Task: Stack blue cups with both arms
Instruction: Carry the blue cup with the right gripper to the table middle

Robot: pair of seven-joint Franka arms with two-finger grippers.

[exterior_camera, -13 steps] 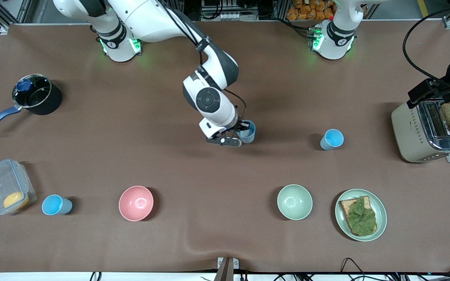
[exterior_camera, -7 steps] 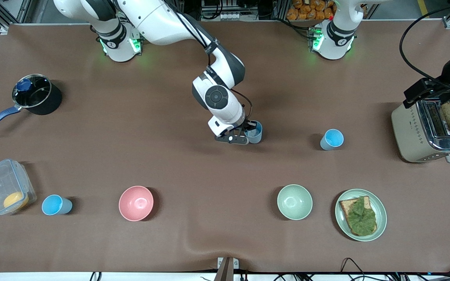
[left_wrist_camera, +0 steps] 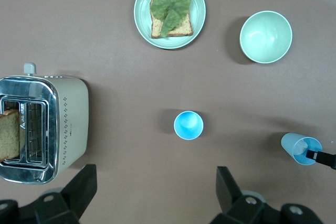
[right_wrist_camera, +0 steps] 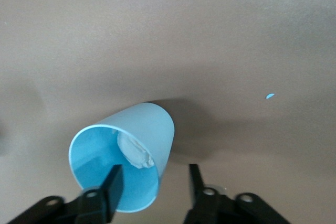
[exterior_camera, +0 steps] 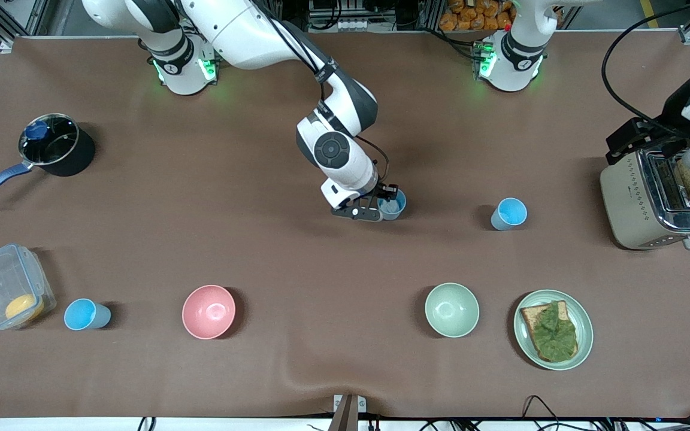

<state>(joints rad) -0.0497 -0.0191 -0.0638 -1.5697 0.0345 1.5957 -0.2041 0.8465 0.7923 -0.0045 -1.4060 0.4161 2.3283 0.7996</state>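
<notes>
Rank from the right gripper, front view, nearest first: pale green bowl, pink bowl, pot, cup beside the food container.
Measured from the right gripper, at the cup mid-table:
1. Pale green bowl, nearer the camera, toward the left arm's end.
2. Pink bowl, nearer the camera, toward the right arm's end.
3. Cup beside the food container and pot: too close to call.
</notes>
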